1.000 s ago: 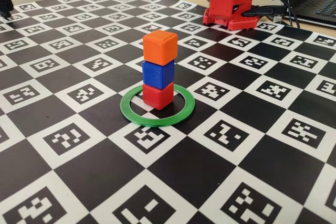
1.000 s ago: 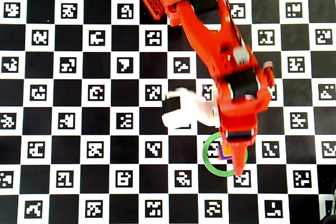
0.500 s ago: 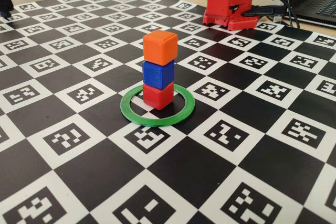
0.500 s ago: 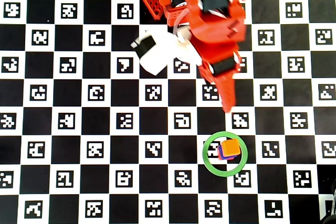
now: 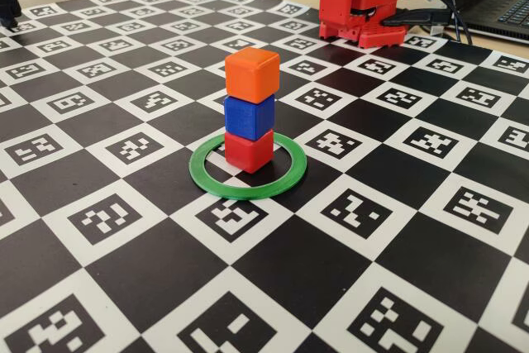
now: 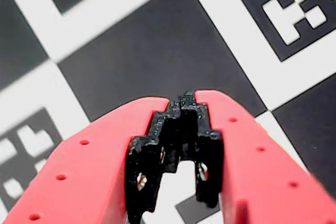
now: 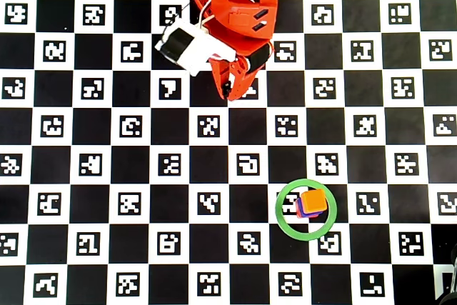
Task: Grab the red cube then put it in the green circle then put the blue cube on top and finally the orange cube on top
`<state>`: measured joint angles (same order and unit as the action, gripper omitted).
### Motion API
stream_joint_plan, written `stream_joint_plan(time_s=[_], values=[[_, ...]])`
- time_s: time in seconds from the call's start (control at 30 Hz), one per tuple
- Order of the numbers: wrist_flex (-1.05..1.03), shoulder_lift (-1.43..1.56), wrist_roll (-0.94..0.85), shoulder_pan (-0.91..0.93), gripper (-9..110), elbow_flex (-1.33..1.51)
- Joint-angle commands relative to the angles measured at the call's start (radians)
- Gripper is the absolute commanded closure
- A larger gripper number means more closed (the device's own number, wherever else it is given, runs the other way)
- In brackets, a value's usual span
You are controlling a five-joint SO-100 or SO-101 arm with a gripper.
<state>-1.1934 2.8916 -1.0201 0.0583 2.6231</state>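
In the fixed view the green circle (image 5: pixel 248 168) lies flat on the checkered marker board (image 5: pixel 124 229) that covers the desk. Inside it stands a three-cube tower: the red cube (image 5: pixel 248 151) at the bottom on the board within the ring, the blue cube (image 5: pixel 249 116) on top of it, and the orange cube (image 5: pixel 252 73) on top of that. The tower sits at about the centre of the ring.

The overhead view shows only the orange cube's top face (image 7: pixel 313 200), with slivers of blue and red at its lower left edge; the stack stands near the middle of the ring (image 7: pixel 285 223). That view also shows the red arm folded back at the far edge of the board, its gripper (image 7: pixel 238 96) well apart from the tower.

The wrist view shows what the others do not: the red fingers (image 6: pixel 252 150) are pressed together at the tips, nothing between them, hanging over a black square.
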Motion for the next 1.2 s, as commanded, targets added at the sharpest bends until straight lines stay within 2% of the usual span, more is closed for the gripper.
stream_joint_plan(time_s=[0.0, 0.27, 0.6, 1.17], values=[[0.048, 0.146, -0.054, -0.017, 107, 0.123], [0.006, 0.321, -0.130, -0.041, 107, 0.376], [-0.118, 0.449, -0.255, -0.072, 107, 0.529], [-0.138, 0.468, -0.325, -0.075, 107, 0.561]])
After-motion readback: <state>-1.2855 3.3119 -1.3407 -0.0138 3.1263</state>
